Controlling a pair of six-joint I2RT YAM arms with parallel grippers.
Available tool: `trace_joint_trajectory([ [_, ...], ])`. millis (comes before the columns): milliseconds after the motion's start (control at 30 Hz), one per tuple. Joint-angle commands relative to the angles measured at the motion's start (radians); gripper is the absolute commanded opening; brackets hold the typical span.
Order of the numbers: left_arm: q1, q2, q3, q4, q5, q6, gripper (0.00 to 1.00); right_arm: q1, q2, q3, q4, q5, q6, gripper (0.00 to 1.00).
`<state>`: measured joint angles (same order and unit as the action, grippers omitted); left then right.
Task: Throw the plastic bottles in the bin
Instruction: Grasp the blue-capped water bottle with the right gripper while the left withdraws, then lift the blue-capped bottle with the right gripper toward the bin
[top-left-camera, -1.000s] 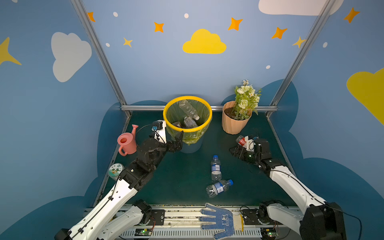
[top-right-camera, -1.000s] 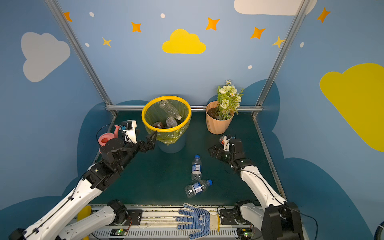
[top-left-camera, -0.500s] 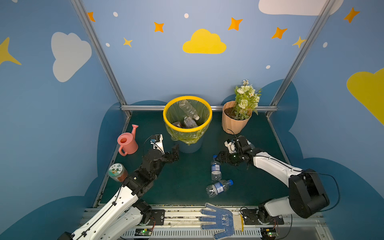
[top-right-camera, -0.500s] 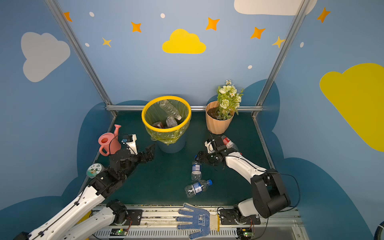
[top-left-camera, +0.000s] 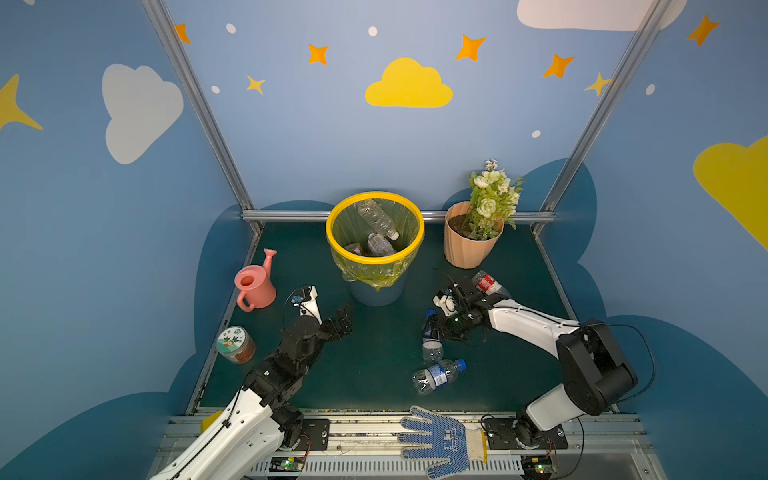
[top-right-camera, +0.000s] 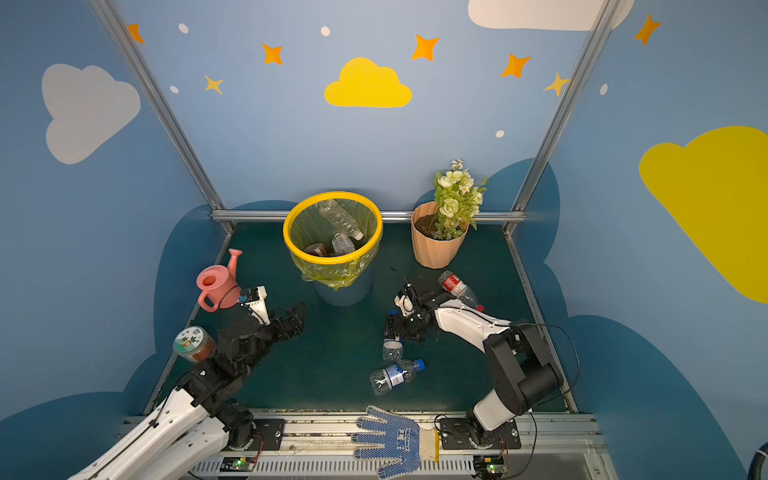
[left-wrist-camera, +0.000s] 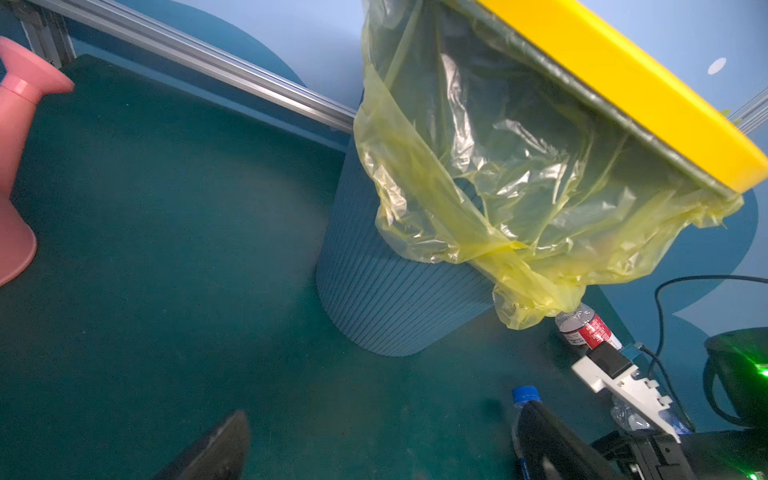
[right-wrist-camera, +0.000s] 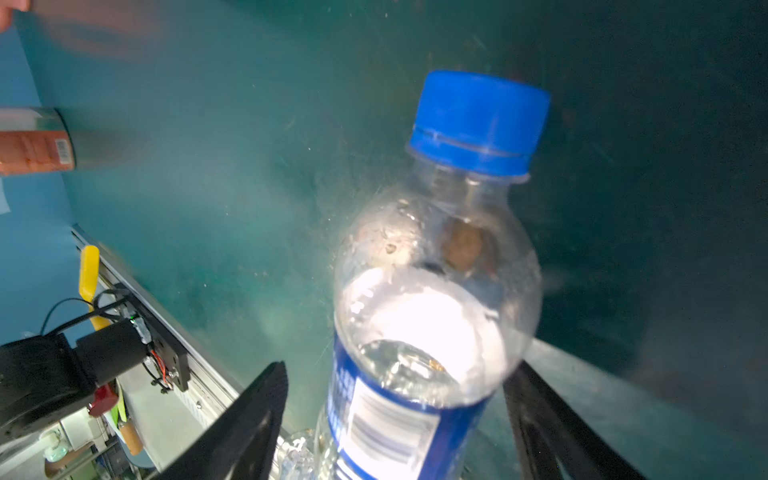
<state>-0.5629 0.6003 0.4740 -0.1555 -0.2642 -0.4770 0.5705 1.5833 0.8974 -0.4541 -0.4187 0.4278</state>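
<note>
Between the fingers of my right claw (right-wrist-camera: 397, 365) sits a clear plastic bottle (right-wrist-camera: 436, 291) with a blue cap and blue label. The jaws stand apart, one on each side of its shoulder. A strip of floor shows between one finger (right-wrist-camera: 253, 411) and the plastic, so nothing is clamped. In both top views the bottle lies along the green mat (top-left-camera: 374, 361), cap toward the back wall.

Just past its base, toward my mounts, a second blue-capped bottle (top-left-camera: 438, 376) lies crosswise. I cannot tell whether the two touch. Behind my wrist a red-labelled bottle (top-left-camera: 486, 284) lies near the foot of the peach flowerpot (top-left-camera: 465, 253).

Ahead and to one side stands the bin (top-left-camera: 332, 237), yellow rim up, with several bottles (top-left-camera: 376, 218) inside. Bare mat lies between the claw and its wall.

Farther across, my left claw (top-left-camera: 343, 322) hangs spread wide, holding nothing, near the bin's base, with open floor between the two claws. Beyond it, by the mat's side edge, stand a pink watering can (top-left-camera: 253, 286) and a small jar (top-left-camera: 237, 345).
</note>
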Motion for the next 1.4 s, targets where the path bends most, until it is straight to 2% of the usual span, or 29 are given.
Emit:
trace_joint_trajectory([
  [0,0.006,-0.02,-0.01,-0.02,-0.022,-0.017,1.0,0.011,0.044,0.049,-0.051,-0.023,-0.027,0.75],
  [167,0.008,-0.027,-0.011,-0.044,-0.032,-0.018,1.0,0.029,0.093,0.083,-0.062,-0.016,-0.036,0.67],
  [333,0.009,-0.038,-0.015,-0.054,-0.054,-0.022,1.0,0.035,0.128,0.106,-0.078,-0.011,-0.05,0.66],
  [633,0.011,-0.071,-0.02,-0.082,-0.073,-0.025,1.0,0.035,0.142,0.129,-0.056,-0.02,-0.054,0.52],
  [767,0.011,-0.093,-0.024,-0.094,-0.083,-0.031,1.0,0.029,0.115,0.13,-0.032,-0.019,-0.047,0.51],
  [1067,0.014,-0.125,-0.049,-0.097,-0.1,-0.04,1.0,-0.03,-0.089,0.069,0.103,0.006,-0.017,0.45],
  [1267,0.016,-0.119,-0.057,-0.117,-0.12,-0.051,1.0,-0.109,-0.322,0.048,0.173,0.062,-0.013,0.43],
  [1367,0.017,-0.107,-0.058,-0.13,-0.13,-0.06,1.0,-0.141,-0.47,0.069,0.209,0.142,-0.011,0.44],
])
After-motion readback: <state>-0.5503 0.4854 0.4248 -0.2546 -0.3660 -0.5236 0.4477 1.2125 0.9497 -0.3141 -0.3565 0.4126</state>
